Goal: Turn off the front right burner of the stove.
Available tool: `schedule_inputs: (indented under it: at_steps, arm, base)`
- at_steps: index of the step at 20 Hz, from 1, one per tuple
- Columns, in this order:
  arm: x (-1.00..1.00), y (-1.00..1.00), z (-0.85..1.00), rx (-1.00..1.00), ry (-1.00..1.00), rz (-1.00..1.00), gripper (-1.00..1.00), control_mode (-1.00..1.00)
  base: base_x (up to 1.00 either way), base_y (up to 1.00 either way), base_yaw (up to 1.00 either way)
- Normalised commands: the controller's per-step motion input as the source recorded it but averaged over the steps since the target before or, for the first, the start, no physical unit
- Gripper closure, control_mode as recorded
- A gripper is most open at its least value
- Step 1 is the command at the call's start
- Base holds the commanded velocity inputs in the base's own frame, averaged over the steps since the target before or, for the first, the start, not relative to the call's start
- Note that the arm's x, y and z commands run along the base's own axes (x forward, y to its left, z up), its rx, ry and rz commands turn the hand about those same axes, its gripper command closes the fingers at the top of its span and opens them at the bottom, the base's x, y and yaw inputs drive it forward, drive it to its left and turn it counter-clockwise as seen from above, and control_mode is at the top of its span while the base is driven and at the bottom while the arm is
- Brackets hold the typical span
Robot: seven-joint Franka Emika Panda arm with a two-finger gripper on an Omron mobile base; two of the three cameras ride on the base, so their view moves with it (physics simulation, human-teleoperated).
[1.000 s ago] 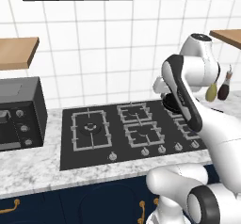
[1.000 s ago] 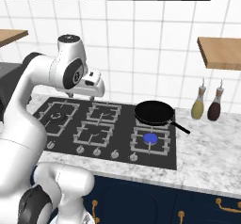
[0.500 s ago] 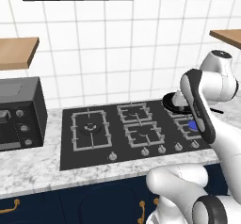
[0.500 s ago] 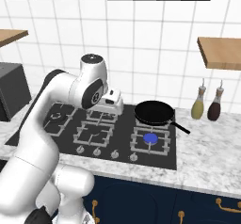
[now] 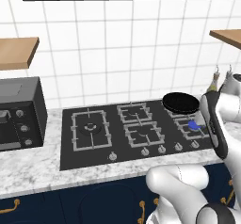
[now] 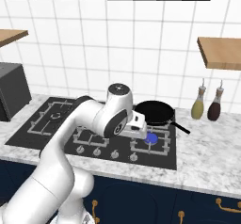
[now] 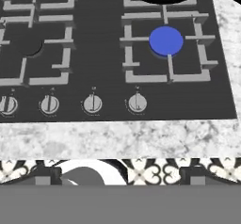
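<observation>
Black glass stove [image 5: 120, 143] w/ five grey grates and five small silver knobs along its front edge; hand view shows four of those knobs [image 7: 137, 103] in a row. One black frying pan [image 6: 153, 112] sits on the back right grate, handle pointing right toward two bottles [image 6: 198, 103] standing side by side by the tiled wall. One boxy black countertop oven [image 5: 19, 112] stands left of the stove, just beside its left edge. Two wooden shelves [image 6: 220, 52] on the wall, one each side, and a dark hood across the top. Marble counter [image 6: 207, 166] runs as a narrow strip in front of the knob row and widens right of the stove, bare up to the bottles; navy cabinets w/ brass handles below. Front right burner [image 7: 166, 41] is at the stove's front right corner, directly in front of the pan: small square grey grate around a round head, lit w/ a solid blue disc of flame. Its grate is near the stove's right edge, and the rightmost knob lies just in front of its left side. Gripper [image 6: 137, 126] hangs above the stove just left of that burner, not touching anything; fingers stand wide apart, nothing between them.
</observation>
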Motion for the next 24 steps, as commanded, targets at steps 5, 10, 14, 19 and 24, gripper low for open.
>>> schedule_inputs:
  at_steps: [5, 10, 14, 19, 24]
  arm:
    - [0.20, -0.23, -0.53, -0.13, 0.00, 0.00, -1.00, -1.00]
    - [0.25, -0.07, -0.41, -0.03, 0.00, 0.00, -1.00, -1.00]
    - [0.21, 0.00, -0.31, 0.00, 0.01, 0.00, -1.00, -1.00]
    - [0.27, 0.00, -0.31, 0.00, 0.07, 0.00, -1.00, -1.00]
    - [0.31, 0.00, -0.29, 0.00, 0.07, 0.00, -1.00, -1.00]
  base:
    - [0.00, 0.00, 0.00]
    - [0.00, 0.00, 0.00]
    - [0.00, 0.00, 0.00]
    - [0.00, 0.00, 0.00]
    - [0.00, 0.00, 0.00]
